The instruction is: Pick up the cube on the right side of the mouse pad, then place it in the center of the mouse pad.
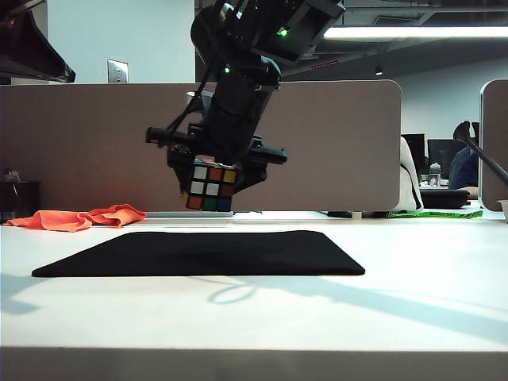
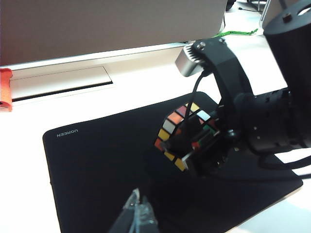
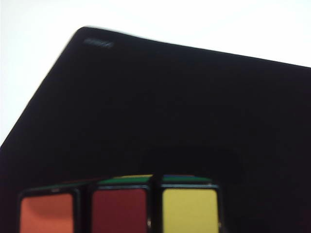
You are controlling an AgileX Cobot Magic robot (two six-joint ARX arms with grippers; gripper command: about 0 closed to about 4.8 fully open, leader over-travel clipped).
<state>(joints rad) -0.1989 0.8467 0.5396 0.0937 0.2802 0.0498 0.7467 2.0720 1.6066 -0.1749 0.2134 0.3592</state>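
Note:
The cube, black-edged with coloured stickers, hangs in the air over the black mouse pad, above its middle part and clear of its surface. My right gripper is shut on it, reaching in from above. In the left wrist view the cube sits between the right gripper's dark fingers over the mouse pad. The right wrist view shows the cube's orange, red and yellow stickers close up, with the mouse pad below. My left gripper hovers high up, off the pad's left end, fingertips together, holding nothing.
An orange cloth lies on the white table behind the pad's left end. A tall beige partition closes the back. A grey flat panel sits in the table by the partition. Green items lie far right.

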